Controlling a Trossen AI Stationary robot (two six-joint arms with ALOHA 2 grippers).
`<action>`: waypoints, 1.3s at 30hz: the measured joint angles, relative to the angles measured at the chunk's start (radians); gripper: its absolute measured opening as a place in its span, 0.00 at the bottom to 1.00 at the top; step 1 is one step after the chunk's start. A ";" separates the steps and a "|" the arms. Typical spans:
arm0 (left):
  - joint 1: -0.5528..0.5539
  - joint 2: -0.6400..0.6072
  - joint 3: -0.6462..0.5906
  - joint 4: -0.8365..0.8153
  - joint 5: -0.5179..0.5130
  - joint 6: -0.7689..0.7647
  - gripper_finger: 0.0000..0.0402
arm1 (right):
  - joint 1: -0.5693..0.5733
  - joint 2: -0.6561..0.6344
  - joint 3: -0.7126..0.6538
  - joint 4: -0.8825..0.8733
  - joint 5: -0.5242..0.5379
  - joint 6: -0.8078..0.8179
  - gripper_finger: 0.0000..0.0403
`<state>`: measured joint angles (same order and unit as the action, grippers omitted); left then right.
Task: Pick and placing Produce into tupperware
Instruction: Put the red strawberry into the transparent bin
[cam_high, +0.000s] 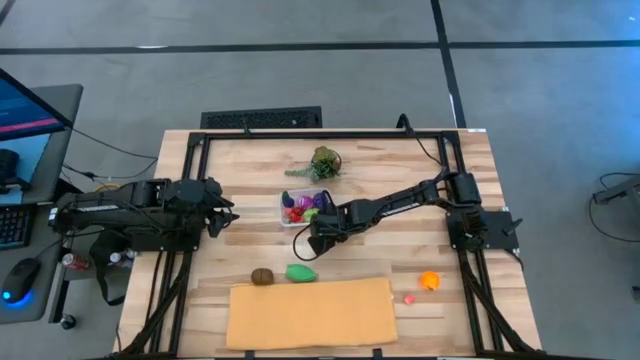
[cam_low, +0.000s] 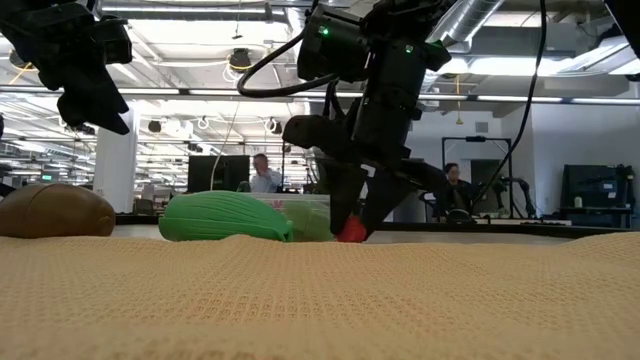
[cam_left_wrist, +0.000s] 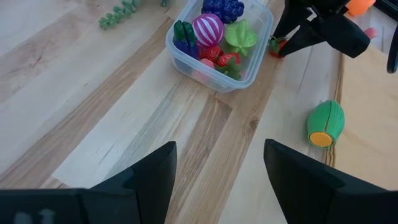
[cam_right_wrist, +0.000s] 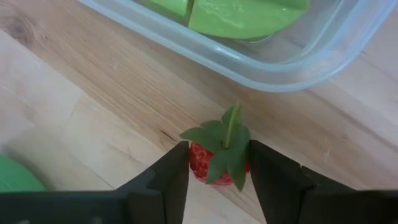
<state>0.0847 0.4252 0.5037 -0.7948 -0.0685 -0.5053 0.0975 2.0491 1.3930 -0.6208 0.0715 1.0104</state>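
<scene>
The clear tupperware stands mid-table, holding several produce pieces: purple grapes, a pink striped piece, a green piece and strawberries. Just beside its near right corner a red strawberry with a green leafy top lies on the wood. My right gripper points steeply down over it and is shut on it. My left gripper hangs open above the table's left side, with nothing between its fingers. My right gripper pinches the strawberry's red body between its two fingers, one on each side, coming from above and pointing steeply down. The leafy top shows between the fingers. In the low view the strawberry sits at the fingertips, down on the table.
Near the front lie a green ribbed piece and a brown piece, beside a big tan mat. An orange piece and a small pink piece lie at the front right. A leafy green bunch lies behind the tub.
</scene>
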 joint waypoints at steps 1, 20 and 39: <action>0.000 0.000 0.000 0.000 0.000 0.000 0.58 | 0.000 0.000 0.000 0.000 0.000 0.000 0.36; 0.000 0.000 0.000 0.000 0.000 0.000 0.58 | 0.000 0.000 0.000 0.000 0.000 0.001 0.36; 0.000 0.000 0.000 0.000 -0.007 0.000 0.58 | 0.014 0.000 0.000 0.000 -0.036 0.003 0.35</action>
<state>0.0848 0.4248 0.5037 -0.7944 -0.0752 -0.5053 0.1110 2.0491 1.3930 -0.6205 0.0354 1.0130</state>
